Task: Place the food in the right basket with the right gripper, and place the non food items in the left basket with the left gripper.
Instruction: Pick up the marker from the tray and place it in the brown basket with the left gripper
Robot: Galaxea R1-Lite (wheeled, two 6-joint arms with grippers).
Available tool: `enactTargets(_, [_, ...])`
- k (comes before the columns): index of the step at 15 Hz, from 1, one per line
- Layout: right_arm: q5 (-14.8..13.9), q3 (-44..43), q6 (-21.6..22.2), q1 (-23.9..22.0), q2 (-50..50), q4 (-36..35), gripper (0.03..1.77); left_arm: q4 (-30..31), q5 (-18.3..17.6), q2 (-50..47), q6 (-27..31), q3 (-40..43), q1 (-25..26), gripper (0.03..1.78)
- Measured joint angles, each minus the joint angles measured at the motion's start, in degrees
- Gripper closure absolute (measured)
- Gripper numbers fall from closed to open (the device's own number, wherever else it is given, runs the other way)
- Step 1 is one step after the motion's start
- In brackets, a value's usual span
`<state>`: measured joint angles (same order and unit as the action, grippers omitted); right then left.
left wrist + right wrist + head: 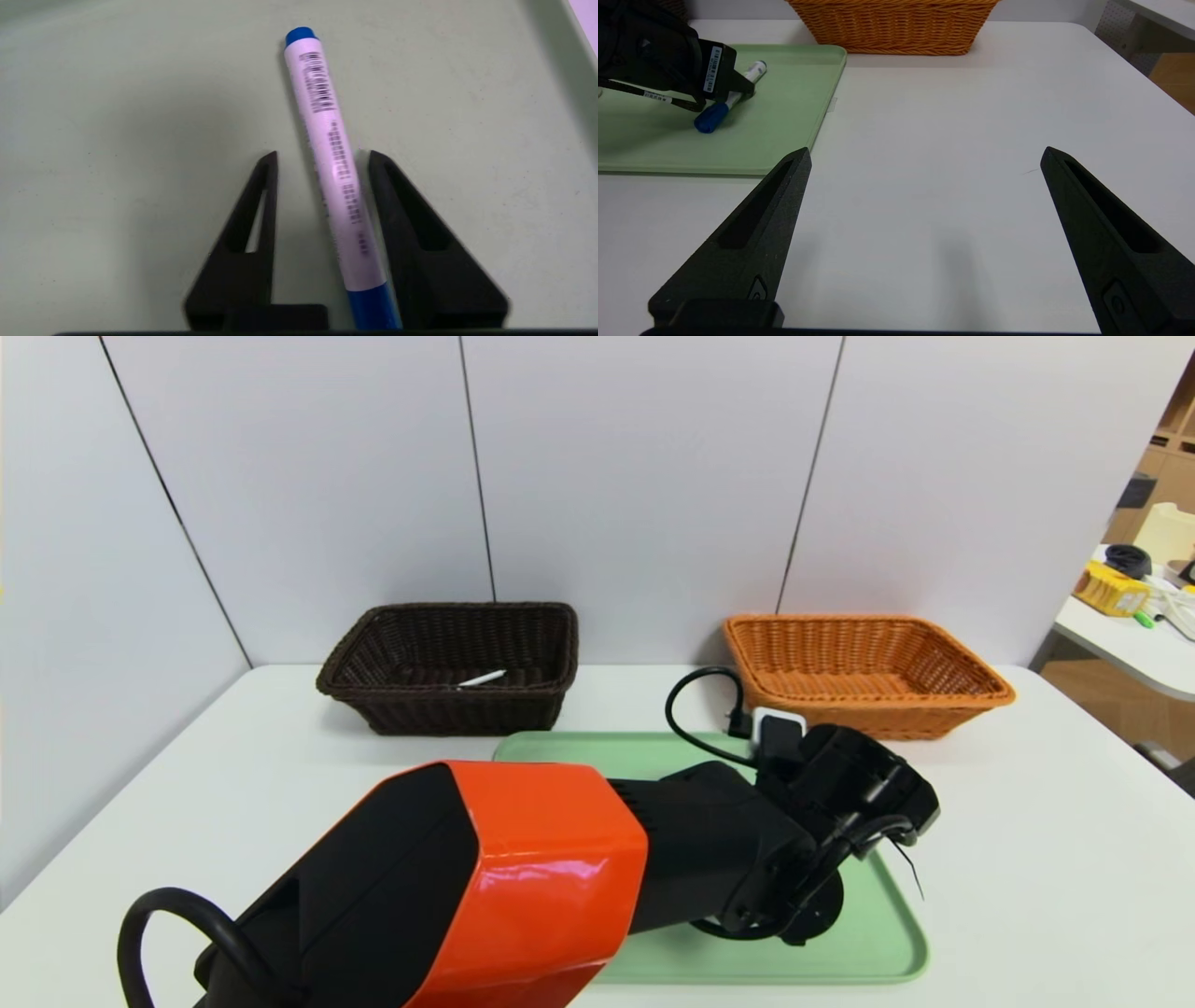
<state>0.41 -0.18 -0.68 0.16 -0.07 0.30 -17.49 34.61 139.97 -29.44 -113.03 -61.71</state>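
Left gripper [323, 156] straddled the marker [345, 186] on the tray [653, 747], fingers parted; I judged it light, stiff, roll-prone, best pinched mid-barrel; right gripper [927, 149] hung spread, tray's right.

In the head view, the left arm [551, 859] reaches from the lower left to right of centre, its wrist [840, 784] bent downward. The left gripper [323, 156] has its fingers apart at mid-frame in its wrist view. The right gripper [927, 149], wide open, spans its wrist view's lower half.
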Motion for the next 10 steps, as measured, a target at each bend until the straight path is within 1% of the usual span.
enactTargets(1, [0.0, 0.0, 0.0, 0.0, 0.0, 0.0, 0.1, 0.0, 0.0, 0.0, 0.0, 0.0, 0.0, 1.65])
enactTargets(7, [0.0, 0.0, 0.0, 0.0, 0.0, 0.0, 0.1, -1.2, -0.1, -1.2, 0.7, 0.0, 0.2, 1.65])
enactTargets(10, [0.0, 0.0, 0.0, 0.0, 0.0, 0.0, 0.1, -6.1, -0.1, -4.5, 2.6, 0.1, 1.4, 1.65])
